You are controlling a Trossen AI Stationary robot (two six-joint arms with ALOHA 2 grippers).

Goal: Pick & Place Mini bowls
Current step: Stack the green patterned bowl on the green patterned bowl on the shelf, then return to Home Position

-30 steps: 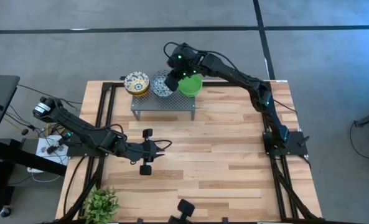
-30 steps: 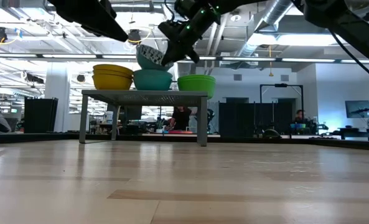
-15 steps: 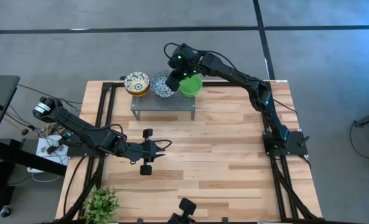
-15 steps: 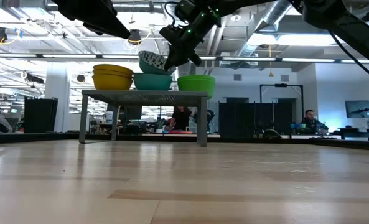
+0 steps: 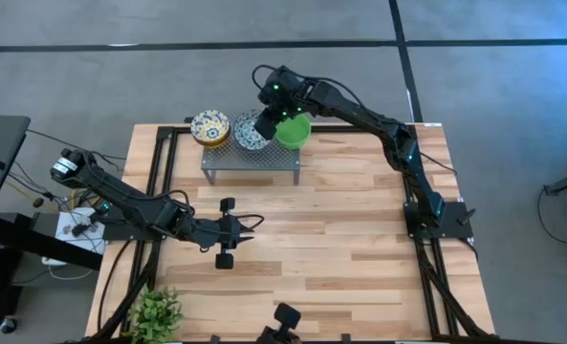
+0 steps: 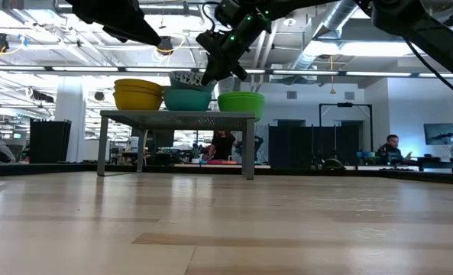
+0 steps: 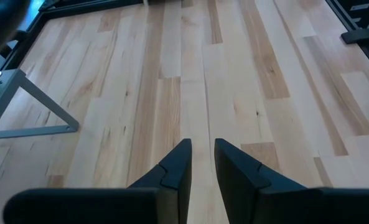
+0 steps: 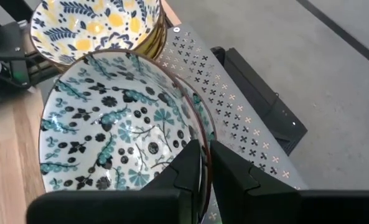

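Observation:
A grey perforated stand (image 5: 250, 159) at the table's far edge carries three bowl stacks. The yellow-cream stack (image 5: 209, 126) is on its left, the blue-and-white one (image 5: 248, 133) in the middle and the green one (image 5: 295, 132) on its right. My right gripper (image 8: 205, 163) is over the middle stack, shut on the top blue-and-white bowl (image 8: 109, 137). In the low view this bowl (image 6: 182, 78) is still tilted over the teal bowl (image 6: 188, 98) beneath. My left gripper (image 5: 254, 226) waits above bare wood left of the table's centre, its fingers a narrow gap apart (image 7: 202, 155). My right gripper pinches the top blue-and-white bowl by its rim (image 8: 200, 138), on the side toward the green stack. One finger (image 8: 185, 171) is inside the bowl and the other (image 8: 229, 171) outside. The fingers come slanting down from above. The bowl is not yet nested in the stack below it.
A small potted plant (image 5: 156, 311) stands at the near left corner and a black object (image 5: 285, 319) at the near edge. Open wood (image 5: 345, 220) spreads between the stand and the near edge. People and desks show in the room behind (image 6: 222, 145).
My right gripper has come down a little over the stand. The blue-and-white bowl it holds was tilted above the middle stack. It has sunk but is still tilted, not yet nested in the bowl beneath.

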